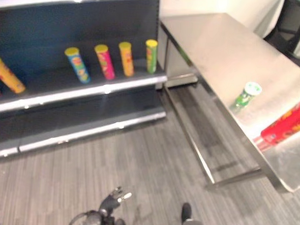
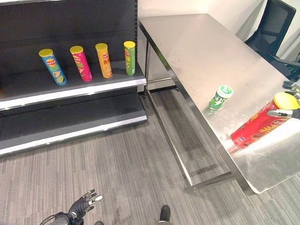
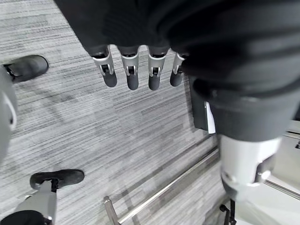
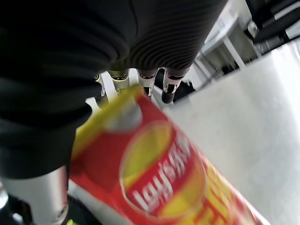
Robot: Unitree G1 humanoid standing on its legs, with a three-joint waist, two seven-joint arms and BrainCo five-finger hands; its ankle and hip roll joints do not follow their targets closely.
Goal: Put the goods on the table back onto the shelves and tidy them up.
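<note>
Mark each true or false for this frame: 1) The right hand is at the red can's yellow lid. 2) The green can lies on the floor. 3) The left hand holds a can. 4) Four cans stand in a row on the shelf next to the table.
1) True: the right hand is at the lid end of the red can.
2) False: the green can stands on the table.
3) False: the left hand hangs empty above the floor, fingers straight.
4) True: on the shelf.

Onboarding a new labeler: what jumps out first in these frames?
The red can with a yellow lid, at the steel table's near end with the right robot hand at its top. A green can stands beside it; four colourful cans line the shelf.
</note>
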